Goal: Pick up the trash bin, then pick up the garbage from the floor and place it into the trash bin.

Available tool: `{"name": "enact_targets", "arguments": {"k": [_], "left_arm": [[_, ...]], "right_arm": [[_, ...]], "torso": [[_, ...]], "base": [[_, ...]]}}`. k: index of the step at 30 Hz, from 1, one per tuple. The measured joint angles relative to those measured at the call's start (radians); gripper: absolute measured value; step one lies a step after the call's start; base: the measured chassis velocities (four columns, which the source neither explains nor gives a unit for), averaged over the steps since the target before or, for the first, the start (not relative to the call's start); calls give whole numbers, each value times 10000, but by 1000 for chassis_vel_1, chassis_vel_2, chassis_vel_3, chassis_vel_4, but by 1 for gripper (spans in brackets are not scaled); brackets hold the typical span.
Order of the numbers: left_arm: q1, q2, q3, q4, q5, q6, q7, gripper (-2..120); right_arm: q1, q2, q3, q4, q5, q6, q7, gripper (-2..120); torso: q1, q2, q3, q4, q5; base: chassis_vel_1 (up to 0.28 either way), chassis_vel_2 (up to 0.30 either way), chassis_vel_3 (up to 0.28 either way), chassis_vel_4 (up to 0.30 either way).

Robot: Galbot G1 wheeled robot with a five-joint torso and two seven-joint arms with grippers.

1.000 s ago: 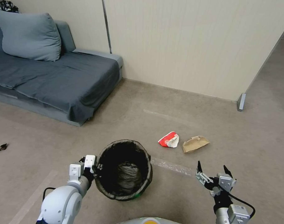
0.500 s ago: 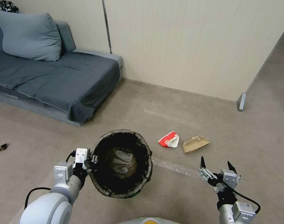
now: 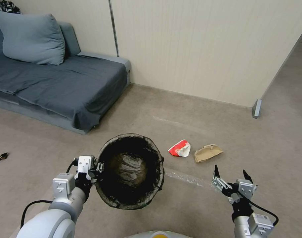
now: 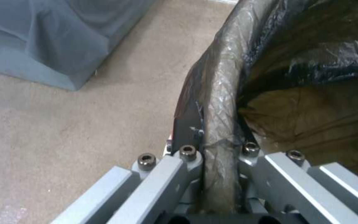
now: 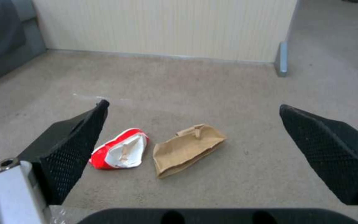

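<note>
So the left gripper (image 3: 98,168) is clamped onto the rim of the trash bin (image 3: 131,172), low and a bit left of center in the head view, and the bin looks lifted off the floor and tipped so you're looking straight down into the dark bag lining. In the left wrist view you can see it properly: the fingers (image 4: 185,130) sit on either side of the bag-wrapped rim (image 4: 220,102), pinching it tight, with crinkly brown-black plastic bunched over the edge. The right gripper (image 3: 231,176) hangs in the lower right of the head view, jaws spread wide and holding nothing. Both bits of garbage are on the floor just right of center: a crumpled red-and-white carton (image 3: 179,148) and a flattened brown paper bag (image 3: 207,152) just beside it, close but I can't tell if they touch. From the right wrist view they show between the two black mesh-textured fingertips (image 5: 75,146), carton (image 5: 121,151) and paper bag (image 5: 187,147) well clear of the pads. A grey sofa (image 3: 58,82) with a big cushion (image 3: 31,36) fills the upper left, and the beige wall (image 3: 207,49) runs across the top. There's a shiny strip of tape (image 3: 185,178) on the carpet between the bin and the right gripper.
</note>
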Motion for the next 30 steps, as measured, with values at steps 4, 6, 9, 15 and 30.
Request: {"name": "enact_targets", "arguments": {"k": [4, 6, 9, 15, 30], "left_arm": [[-5, 37, -5, -48, -20, 0, -7, 1], [-5, 45, -7, -56, -25, 0, -21, 1], [11, 56, -13, -76, -31, 0, -36, 1], [-28, 212, -56, -77, -106, -52, -36, 1], [-201, 534, -158, -77, -503, -172, -12, 1]], "right_arm": [[636, -28, 173, -113, 353, -799, 0, 100], [860, -61, 219, -155, 470, -1050, 0, 100], [1458, -144, 291, -350, 723, -1606, -18, 100], [2814, -379, 291, -971, 1116, -2620, -71, 100], [5640, -1719, -259, -3361, 4605, -4383, 1571, 100]], "torso": [[0, 0, 0, -1, 0], [0, 0, 0, 0, 0], [0, 0, 0, 0, 1], [0, 0, 0, 0, 0], [1, 0, 0, 0, 2]], "base": [[0, 0, 0, 0], [0, 0, 0, 0], [0, 0, 0, 0], [0, 0, 0, 0], [0, 0, 0, 0]]}}
